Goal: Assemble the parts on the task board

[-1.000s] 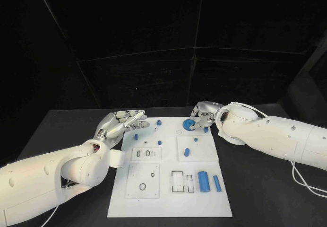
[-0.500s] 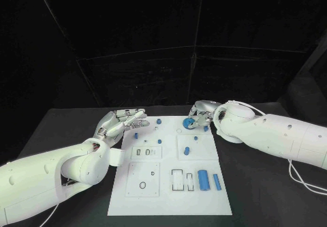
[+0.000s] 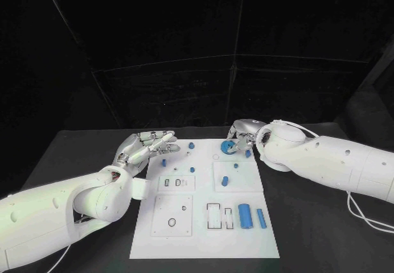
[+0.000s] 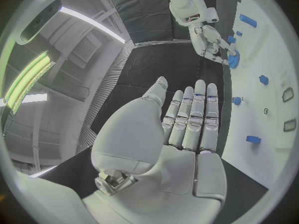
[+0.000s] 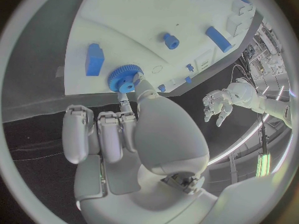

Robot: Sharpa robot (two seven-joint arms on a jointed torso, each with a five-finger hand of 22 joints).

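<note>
Since the earlier frame we note almost no movement. Left hand [image 3: 148, 147] hovers open beside the board [image 3: 205, 239]. Farther back, right hand [image 3: 239, 136] pinches the blue gear [image 3: 226, 149] at the board's far edge; we advise seating it squarely.

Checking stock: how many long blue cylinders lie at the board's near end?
2, by the right edge of the task board: a thick cylinder, and a thin cylinder outside it. None seems hidden.

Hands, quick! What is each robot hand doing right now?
Left hand: open, fingers straight, holding nothing, beside the task board.
Right hand: fingertips on the blue gear, gripping it.
</note>
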